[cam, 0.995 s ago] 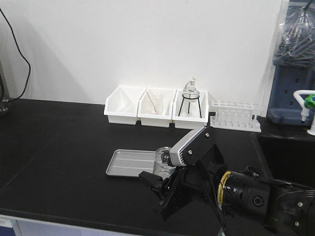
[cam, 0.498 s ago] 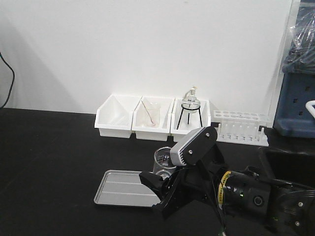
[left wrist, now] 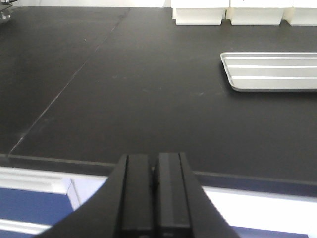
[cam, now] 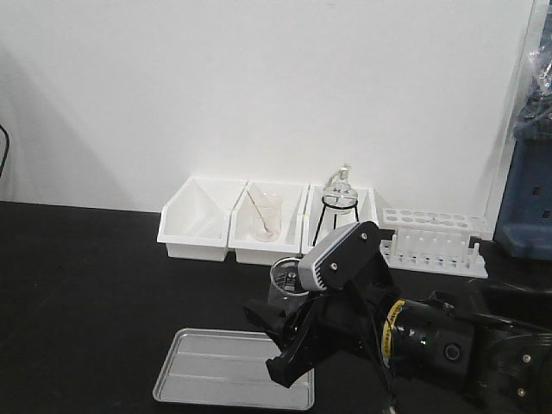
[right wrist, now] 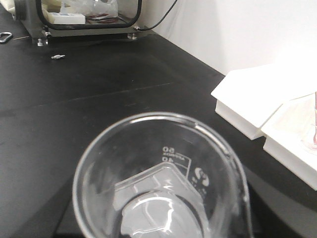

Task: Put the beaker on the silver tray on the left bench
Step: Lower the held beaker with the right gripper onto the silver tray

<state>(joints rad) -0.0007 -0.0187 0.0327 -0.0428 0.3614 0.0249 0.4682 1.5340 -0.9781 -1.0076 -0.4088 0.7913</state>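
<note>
In the front view, your right gripper (cam: 274,341) has its jaws clamped on the small clear glass beaker (cam: 285,280), which stands upright with its long axis vertical and its mouth up; the base is hidden behind the black fingers. The shallow rectangular silver metal tray (cam: 233,379) lies flat on the black bench top (cam: 86,293), lower than the beaker and to its left, its long side running across the picture. Behind stand three white plastic bins (cam: 194,231). In the left wrist view, your left gripper (left wrist: 153,191) has its jaws pressed together on nothing, and the tray (left wrist: 272,72) sits well ahead on the right. In the right wrist view you look straight down the beaker's (right wrist: 163,198) open mouth, with the printed marks on its far wall.
</note>
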